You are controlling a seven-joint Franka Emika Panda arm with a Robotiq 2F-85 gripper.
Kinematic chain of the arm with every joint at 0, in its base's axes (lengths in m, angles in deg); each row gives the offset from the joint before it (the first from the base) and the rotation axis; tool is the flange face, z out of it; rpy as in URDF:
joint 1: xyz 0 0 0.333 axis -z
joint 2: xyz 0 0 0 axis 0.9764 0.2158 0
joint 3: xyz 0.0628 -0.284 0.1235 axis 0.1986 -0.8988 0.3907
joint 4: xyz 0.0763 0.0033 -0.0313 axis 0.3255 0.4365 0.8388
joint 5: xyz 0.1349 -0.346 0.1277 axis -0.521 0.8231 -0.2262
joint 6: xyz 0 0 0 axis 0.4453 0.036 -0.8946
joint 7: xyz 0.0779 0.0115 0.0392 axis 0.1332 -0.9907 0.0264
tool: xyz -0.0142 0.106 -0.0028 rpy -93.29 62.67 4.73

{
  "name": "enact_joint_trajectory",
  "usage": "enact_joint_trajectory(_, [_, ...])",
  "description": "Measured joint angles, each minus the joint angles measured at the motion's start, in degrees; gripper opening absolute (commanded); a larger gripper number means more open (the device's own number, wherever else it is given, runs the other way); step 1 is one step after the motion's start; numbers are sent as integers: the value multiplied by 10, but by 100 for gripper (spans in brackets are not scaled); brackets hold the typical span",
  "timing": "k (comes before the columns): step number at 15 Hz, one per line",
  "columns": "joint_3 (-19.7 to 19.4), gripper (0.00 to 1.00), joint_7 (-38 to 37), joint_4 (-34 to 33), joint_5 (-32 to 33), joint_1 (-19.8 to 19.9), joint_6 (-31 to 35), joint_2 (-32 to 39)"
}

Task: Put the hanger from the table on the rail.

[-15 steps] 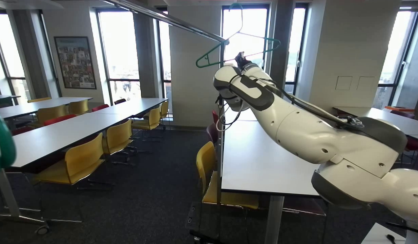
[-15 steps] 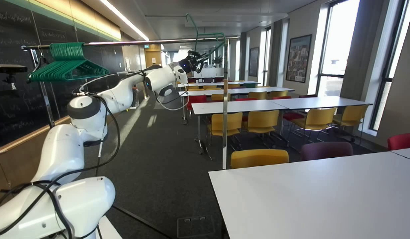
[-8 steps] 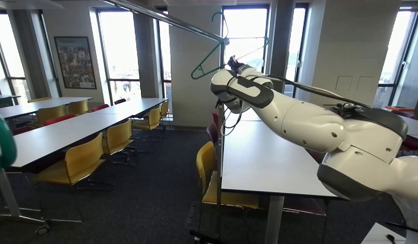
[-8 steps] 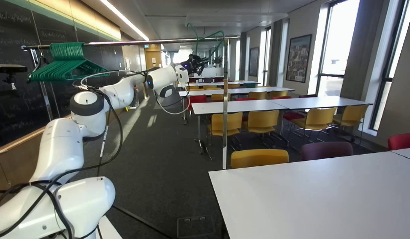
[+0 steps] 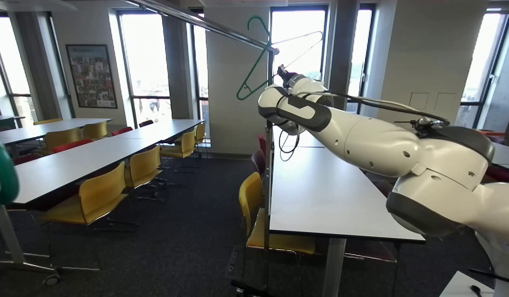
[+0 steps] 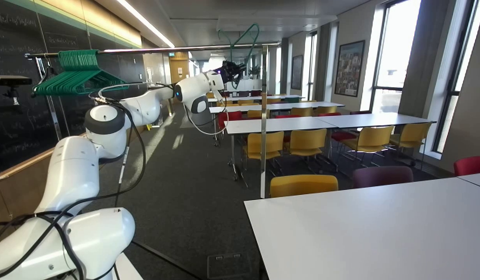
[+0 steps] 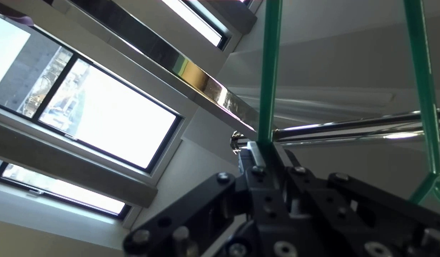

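Observation:
My gripper [image 7: 265, 148] is shut on the lower bar of the green hanger [image 7: 270, 71]. It also shows in both exterior views, as the gripper [image 5: 281, 71] and the gripper [image 6: 238, 70]. The hanger is held up, tilted, with its hook on top, in both exterior views [image 5: 254, 66] [image 6: 244, 34]. The hook appears above the rail [image 5: 221, 31], close to the rail's end; contact cannot be told. The rail also shows in the wrist view [image 7: 348, 128], behind the hanger. The white table [image 5: 328, 189] lies below the arm.
Several green hangers [image 6: 78, 74] hang at the far end of the rail [image 6: 166, 49]. A blurred green hanger part [image 5: 3, 173] shows at the left edge. An upright metal post [image 6: 264, 124] supports the rail. Yellow chairs [image 5: 102, 194] line long tables.
The hanger has moved left and its hook has come down towards the rail's end; the hanger has also turned and tilted. The arm has shifted slightly with it, and the grip stays shut.

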Motion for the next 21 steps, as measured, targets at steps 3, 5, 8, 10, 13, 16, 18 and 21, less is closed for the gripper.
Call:
enact_joint_trajectory(3, [-6, 2, 13, 0, 16, 4, -19, -1])
enact_joint_trajectory(5, [-17, 2, 15, 0, 17, 4, -44, 2])
enact_joint_trajectory(8, [-31, 2, 11, 5, 24, 4, -83, 14])
enact_joint_trajectory(10, [-43, 2, -12, 11, 41, 5, -109, 29])
enact_joint_trajectory(13, [-71, 2, -86, 20, 74, 6, -149, 60])
enact_joint_trajectory(16, [-101, 2, -191, 21, 98, 12, -189, 97])
enact_joint_trajectory(18, [-121, 2, -272, 21, 111, 15, -214, 123])
enact_joint_trajectory(21, [-148, 41, -394, 20, 116, 18, -254, 157])
